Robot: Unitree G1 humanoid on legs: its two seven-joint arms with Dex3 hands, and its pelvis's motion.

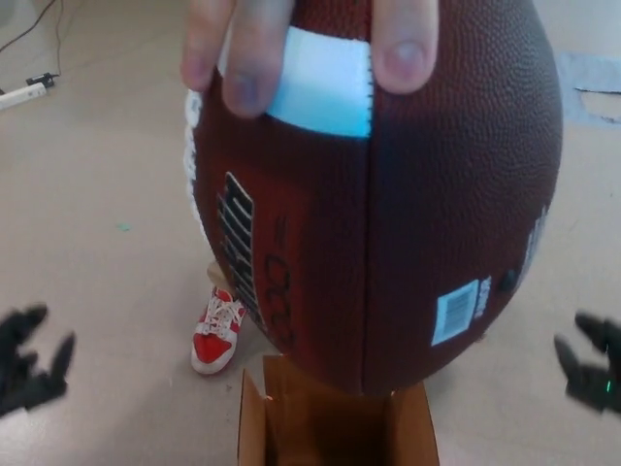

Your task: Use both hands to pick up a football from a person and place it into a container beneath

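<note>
A brown football [408, 194] with a white stripe and a barcode sticker fills the middle of the head view, held from above by a person's fingers [252, 58]. Directly below it stands an open cardboard box [254, 422], partly hidden by the ball. My left hand [29, 359] is low at the left edge, open with fingers spread, well clear of the ball. At the right edge my right hand [592, 364] is also open and apart from the ball.
A person's red and white shoe [215, 335] stands on the beige floor just left of the box. A white object with a cable [24, 92] lies at the far left. Grey tape [592, 87] marks the floor at upper right.
</note>
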